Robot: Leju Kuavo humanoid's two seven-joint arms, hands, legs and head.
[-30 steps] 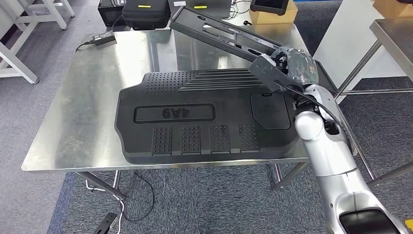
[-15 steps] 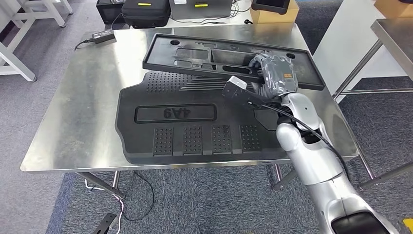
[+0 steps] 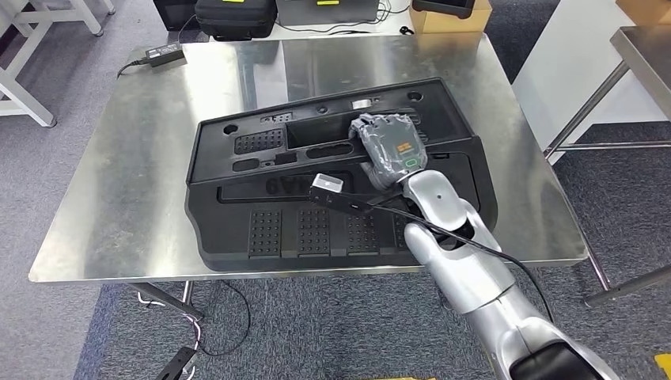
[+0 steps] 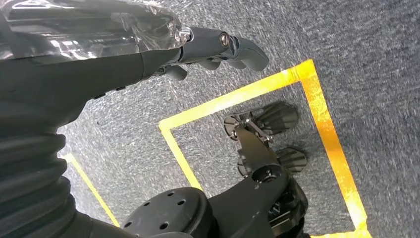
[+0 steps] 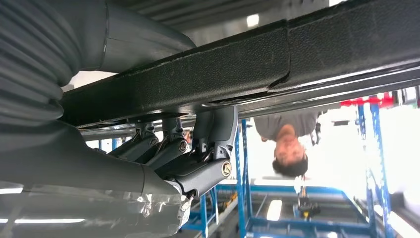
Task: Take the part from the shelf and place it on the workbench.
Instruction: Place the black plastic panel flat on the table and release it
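The right hand (image 3: 389, 150) grips the part (image 3: 316, 142), a long black plastic panel, its fingers (image 5: 208, 144) curled over the edge and thumb below. The part hangs low over the worktop (image 3: 142, 158), above the far half of a black ribbed mat (image 3: 316, 229). The hand should lower it flat, level both ends, then loosen. Half a second ago the part was farther back and tilted. The left hand (image 4: 218, 49) hangs over the floor, fingers loosely curled, holding nothing.
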